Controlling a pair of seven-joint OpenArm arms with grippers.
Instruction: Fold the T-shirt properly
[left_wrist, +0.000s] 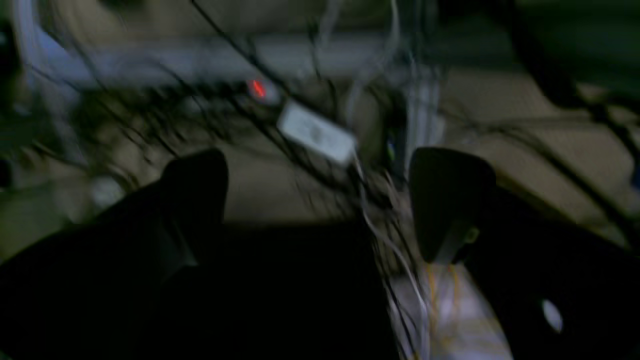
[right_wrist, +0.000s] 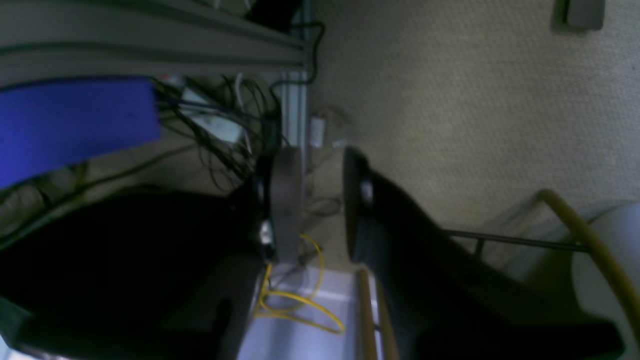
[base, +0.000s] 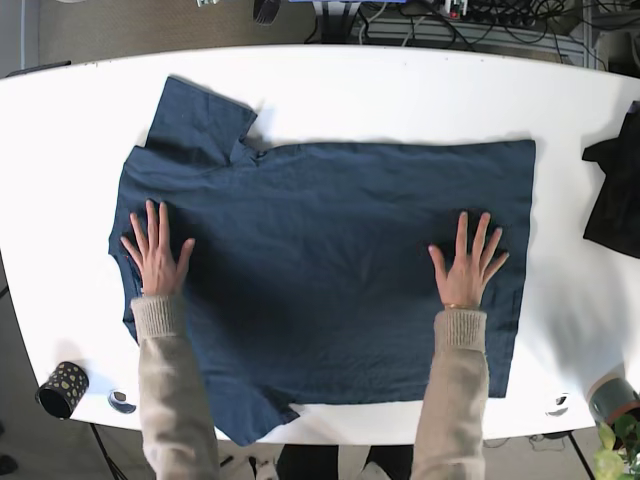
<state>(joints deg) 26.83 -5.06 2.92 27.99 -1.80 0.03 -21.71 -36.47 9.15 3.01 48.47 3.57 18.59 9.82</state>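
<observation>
Two human hands, one (base: 156, 255) near the collar end and one (base: 468, 262) near the hem end, press flat on the T-shirt (base: 330, 270), which lies spread on the white table (base: 400, 95). I see neither robot gripper above that table in the base view. My left gripper (left_wrist: 320, 200) stands wide open and empty, facing blurred cables (left_wrist: 320, 140). My right gripper (right_wrist: 320, 200) is parted, holding nothing, facing carpet (right_wrist: 475, 90). The shirt appears in neither wrist view.
</observation>
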